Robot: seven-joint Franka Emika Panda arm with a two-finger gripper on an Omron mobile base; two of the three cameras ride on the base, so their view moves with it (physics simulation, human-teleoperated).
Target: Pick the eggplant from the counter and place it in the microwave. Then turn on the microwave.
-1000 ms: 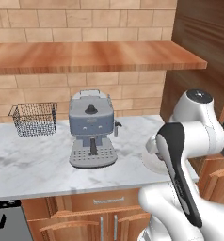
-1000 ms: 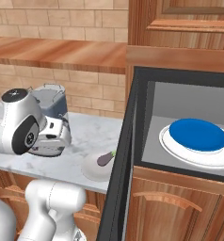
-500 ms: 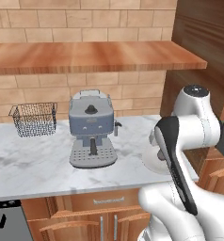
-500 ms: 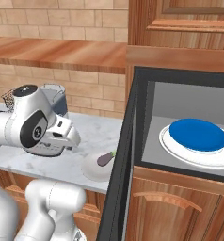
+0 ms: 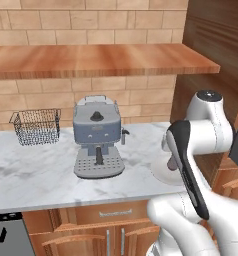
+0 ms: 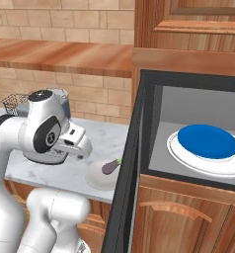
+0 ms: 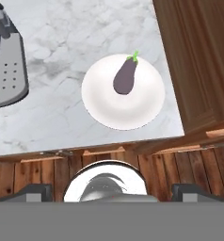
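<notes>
The eggplant [image 7: 124, 77], small and dark purple with a green stem tip, lies on a white plate [image 7: 104, 106] on the marbled counter [image 7: 62, 37]. From the right base view the eggplant [image 6: 109, 166] sits just left of the microwave [image 6: 188, 106], whose dark door [image 6: 125, 188] stands swung open. My gripper [image 7: 112, 190] hovers above the counter's front edge, short of the plate. Its fingertips [image 7: 35, 191] are spread wide with nothing between them.
A grey coffee machine [image 5: 97, 137] stands mid-counter, with a wire basket [image 5: 36, 126] further left. A wooden shelf [image 5: 91, 60] runs above them. A brown cabinet side [image 7: 198, 61] rises right beside the plate. Inside the microwave a blue dish [image 6: 207, 141] rests on a white turntable.
The arm has swung its hand to the right, toward the plate and the open microwave door. The jaws have stayed open.
</notes>
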